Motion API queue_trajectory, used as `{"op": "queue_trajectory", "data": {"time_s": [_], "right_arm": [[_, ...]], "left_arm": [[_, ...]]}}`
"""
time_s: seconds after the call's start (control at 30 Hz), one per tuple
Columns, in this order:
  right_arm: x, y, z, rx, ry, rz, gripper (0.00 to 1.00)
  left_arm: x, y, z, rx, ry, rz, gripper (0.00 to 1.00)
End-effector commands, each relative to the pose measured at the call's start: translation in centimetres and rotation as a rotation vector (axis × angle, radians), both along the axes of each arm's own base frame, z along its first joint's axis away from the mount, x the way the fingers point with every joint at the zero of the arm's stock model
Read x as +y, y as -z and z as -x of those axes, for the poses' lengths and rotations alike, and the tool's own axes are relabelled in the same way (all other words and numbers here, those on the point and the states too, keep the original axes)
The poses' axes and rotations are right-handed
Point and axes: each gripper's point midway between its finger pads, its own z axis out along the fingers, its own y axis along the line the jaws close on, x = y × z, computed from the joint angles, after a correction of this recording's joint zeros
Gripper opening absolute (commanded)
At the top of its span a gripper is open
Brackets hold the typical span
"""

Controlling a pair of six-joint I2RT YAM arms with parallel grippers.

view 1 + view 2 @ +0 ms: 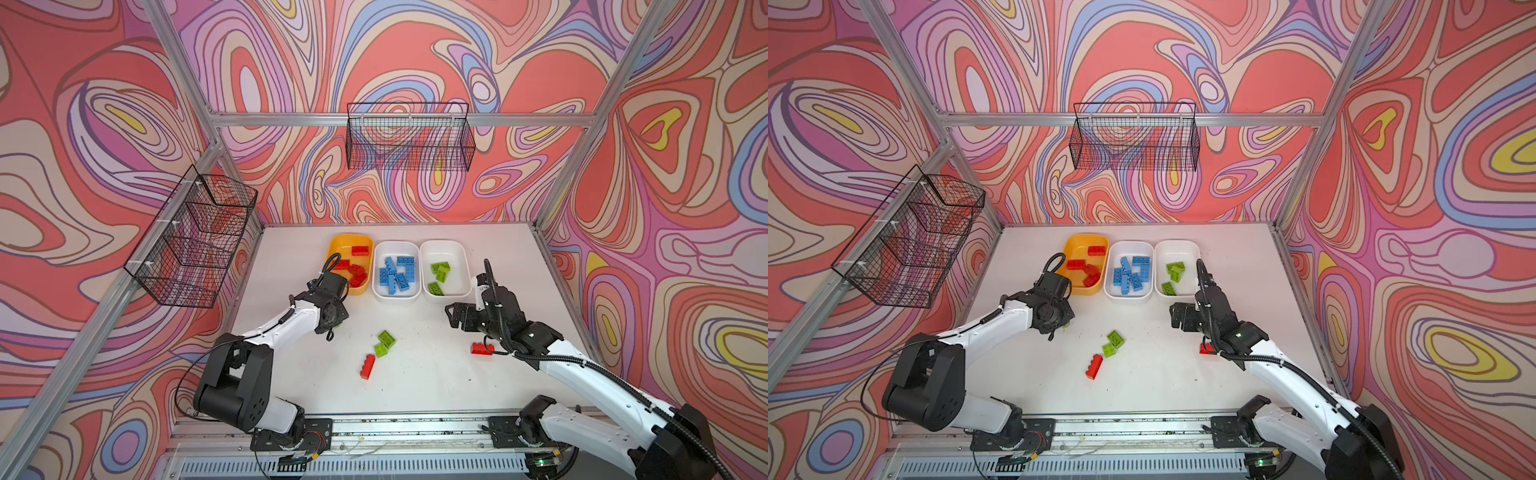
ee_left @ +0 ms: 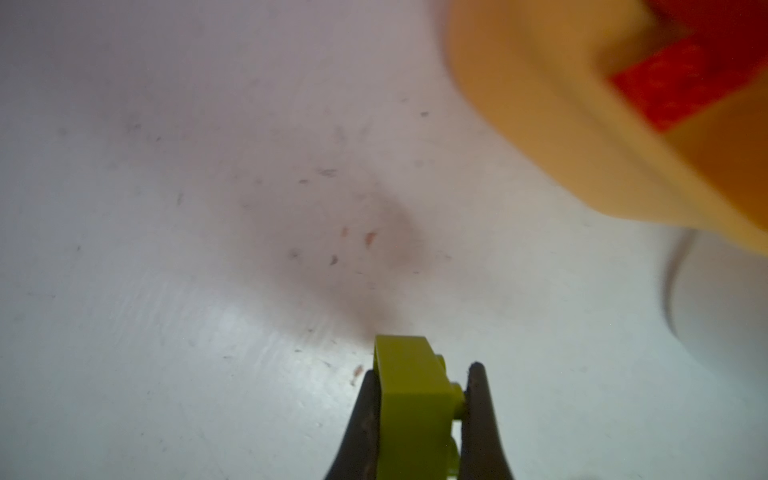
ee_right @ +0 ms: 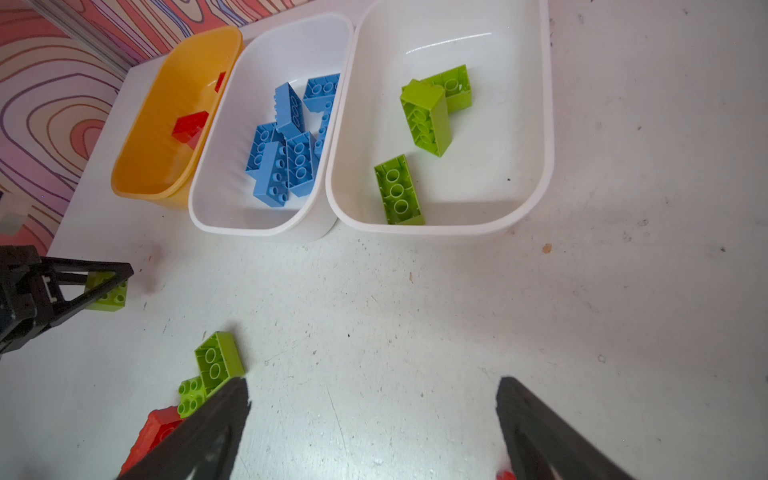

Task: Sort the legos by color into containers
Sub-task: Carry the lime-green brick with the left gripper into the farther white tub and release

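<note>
**Left jaws clamped on a lime brick, right jaws wide and empty**

The left gripper [image 2: 422, 370] is clenched on a lime green brick [image 2: 409, 386], its two dark fingers pressing the brick's opposite faces. In both top views this grip sits left of centre, just below the yellow-orange tub [image 1: 338, 245] and mostly hidden under the wrist. Whether the brick is clear of the table [image 1: 415, 395] cannot be told.

The right gripper [image 3: 374, 384] is spread wide with nothing between its fingers. It hovers at centre right of the top views, just below the right-hand white tub [image 1: 442, 244].

The three tubs stand side by side in a row at the upper middle of the tabletop. The yellow-orange one holds red bricks [image 1: 360, 250], the middle white tub [image 1: 395, 245] holds a heap of blue bricks [image 1: 395, 274], and the right-hand one holds green bricks [image 1: 439, 268].

Unsorted pieces lie in the lower middle. Two loose green bricks [image 1: 386, 338] touch each other, with a long red brick [image 1: 367, 366] just below them. A second red brick [image 1: 482, 348] lies to the right, beside the right arm
</note>
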Motion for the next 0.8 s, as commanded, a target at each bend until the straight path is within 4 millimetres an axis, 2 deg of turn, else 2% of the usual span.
{"op": "queue_trajectory", "data": {"time_s": [0.0,0.13,0.2,0.33,0.43,0.53,0.67,0.7,0.77], "right_arm": [[-0.9,-0.5,0.7,-0.02,0.033,-0.001,0.98],[-2.1,-1.3,1.4,-0.043,0.069,0.0,0.98],[-2.7,-1.7,1.8,-0.05,0.087,0.001,0.98],[-3.8,-2.3,2.6,-0.064,0.119,0.009,0.98],[-4.4,-2.8,3.2,-0.074,0.135,0.006,0.98],[-4.7,-3.1,3.5,-0.081,0.142,-0.004,0.98],[-4.9,-3.1,3.9,-0.08,0.147,-0.011,0.98],[-5.0,-3.0,3.9,-0.078,0.148,-0.01,0.98],[-5.0,-3.1,4.0,-0.079,0.148,-0.011,0.98]], "left_arm": [[-3.9,-4.6,-1.9,-0.081,0.107,-0.007,0.05],[-11.5,-8.3,-5.4,-0.158,0.272,0.023,0.06],[-15.2,-9.2,-6.9,-0.172,0.338,0.032,0.06],[-22.7,-9.6,-9.6,-0.187,0.467,0.074,0.06],[-27.0,-8.8,-11.1,-0.191,0.528,0.11,0.06],[-29.3,-7.7,-13.0,-0.205,0.543,0.134,0.06],[-31.2,-6.7,-14.7,-0.234,0.548,0.165,0.08],[-31.6,-6.5,-14.9,-0.24,0.552,0.178,0.11],[-32.3,-6.1,-15.3,-0.248,0.554,0.197,0.32]]}}
